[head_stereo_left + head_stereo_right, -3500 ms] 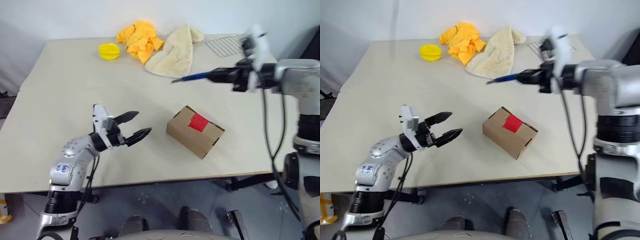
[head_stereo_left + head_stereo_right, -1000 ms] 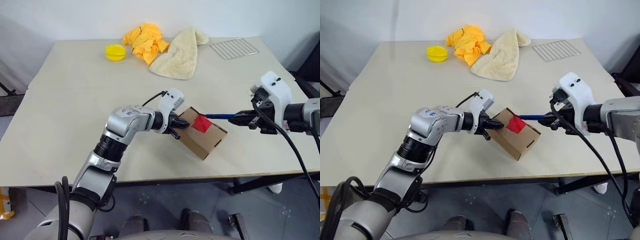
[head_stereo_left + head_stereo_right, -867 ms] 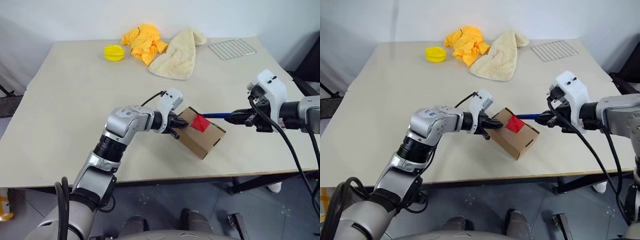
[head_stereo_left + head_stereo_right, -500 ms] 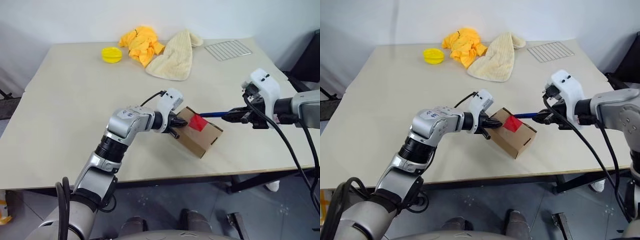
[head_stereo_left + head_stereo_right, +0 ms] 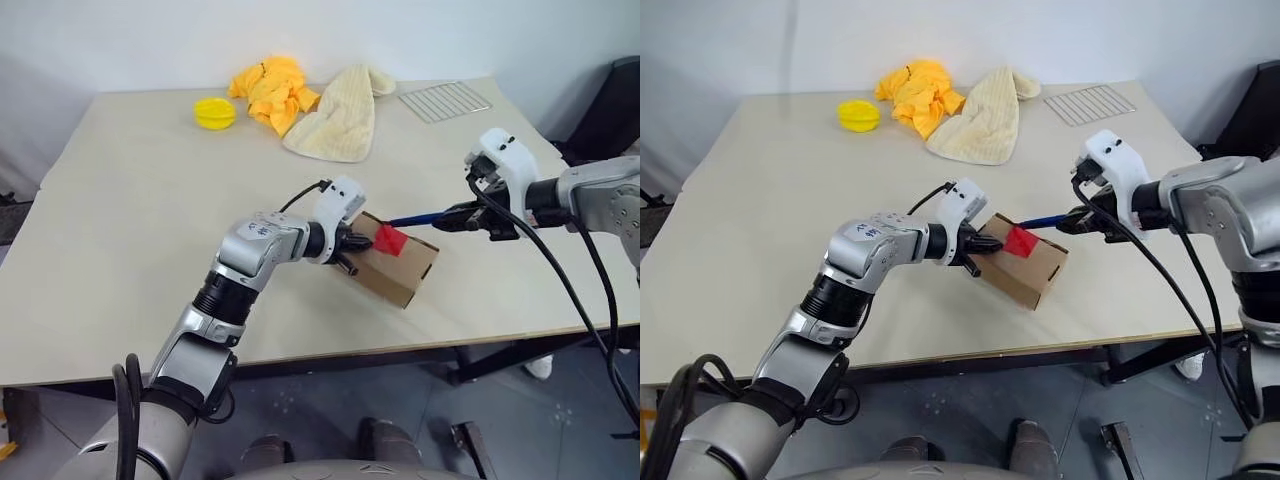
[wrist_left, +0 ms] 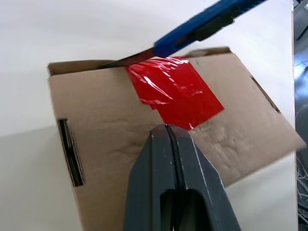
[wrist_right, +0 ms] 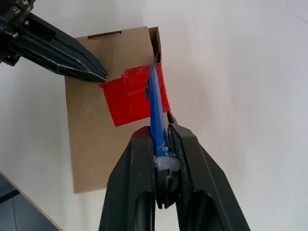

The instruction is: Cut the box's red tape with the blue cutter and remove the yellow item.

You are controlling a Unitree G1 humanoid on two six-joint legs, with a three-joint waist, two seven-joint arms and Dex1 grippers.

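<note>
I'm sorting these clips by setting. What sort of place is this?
Probably a robot test room: a bare table against a plain wall, with loose props on it, a taped box, cloths and a wire rack.

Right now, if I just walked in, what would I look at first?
Probably the bright red tape on the brown cardboard box near the table's front edge, with the blue cutter in the right tool meeting the tape's far edge. The shut left tool presses on the box top beside the tape. At the back lie a yellow-orange cloth, a cream towel and a wire rack.
</note>
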